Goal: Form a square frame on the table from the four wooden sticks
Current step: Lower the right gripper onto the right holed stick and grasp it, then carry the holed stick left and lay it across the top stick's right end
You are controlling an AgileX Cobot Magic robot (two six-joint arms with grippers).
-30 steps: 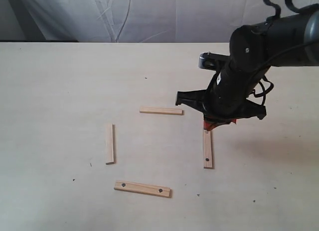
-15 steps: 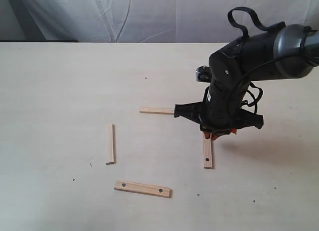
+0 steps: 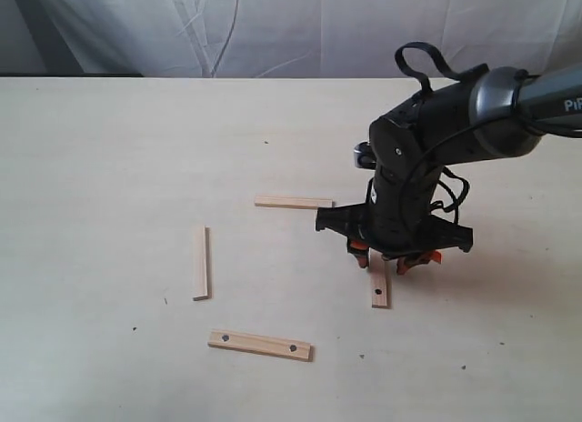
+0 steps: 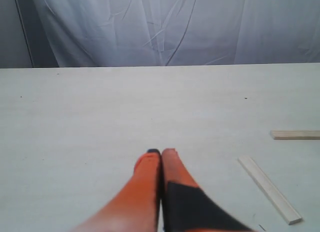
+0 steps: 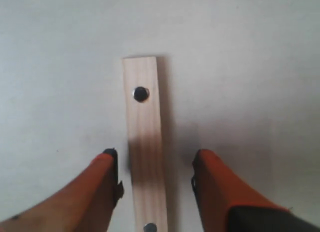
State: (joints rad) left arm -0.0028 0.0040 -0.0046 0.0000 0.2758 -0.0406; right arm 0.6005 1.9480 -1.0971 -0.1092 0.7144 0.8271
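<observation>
Four wooden sticks lie apart on the table [image 3: 109, 149]; no square frame exists. A plain stick [image 3: 294, 203] lies crosswise at the back, another plain stick [image 3: 200, 262] runs lengthwise at the left, and a holed stick [image 3: 260, 344] lies in front. The second holed stick [image 3: 379, 287] [image 5: 144, 142] lies at the right. My right gripper [image 3: 391, 258] [image 5: 156, 159] is open, low over this stick, with one orange finger on each side of it and not touching it. My left gripper [image 4: 161, 153] is shut on nothing; the two plain sticks [image 4: 269, 188] [image 4: 295, 134] show beside it.
A white cloth backdrop [image 3: 273, 26] hangs behind the table's far edge. The black right arm [image 3: 436, 140] reaches in from the right over the right-hand stick.
My right arm has come forward and down along the right holed stick. Its fingers, close together a second ago, now stand spread on either side of the stick. No stick has moved.
</observation>
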